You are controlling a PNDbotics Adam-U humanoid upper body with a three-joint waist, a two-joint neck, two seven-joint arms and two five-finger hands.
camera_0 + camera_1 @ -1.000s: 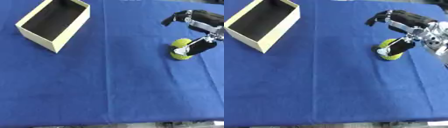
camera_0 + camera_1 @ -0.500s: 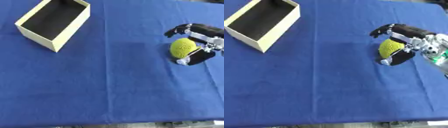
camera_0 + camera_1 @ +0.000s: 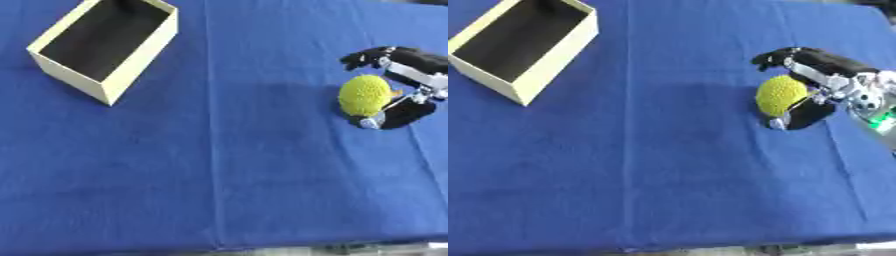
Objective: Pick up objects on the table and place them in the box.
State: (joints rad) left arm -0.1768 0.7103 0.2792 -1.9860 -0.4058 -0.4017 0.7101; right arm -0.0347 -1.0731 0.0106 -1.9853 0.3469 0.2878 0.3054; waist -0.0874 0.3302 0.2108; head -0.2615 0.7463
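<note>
Fingers (image 3: 776,56) of the right hand (image 3: 824,75) reach out beyond the far side of a yellow-green ball (image 3: 780,95), a gap of cloth showing between; the thumb (image 3: 791,116) hooks in under its near side, but the ball is not pinched between them. Ball surface is bumpy and knit-like. Its outline is close to round; a small orange pointed bit sticks out on its right side, toward the wrist. A dark shadow lies on the cloth just beneath and to the left of the ball; whether the ball touches the table cannot be told. The silver and black wrist runs off toward the right edge, with a green light showing on it in the right eye view.

Blue cloth covers the table (image 3: 219,175). Box (image 3: 140,57), cream-walled with a dark inside, sits open at the far left, well apart from the ball, its long axis running diagonally from near-left to far-right.
</note>
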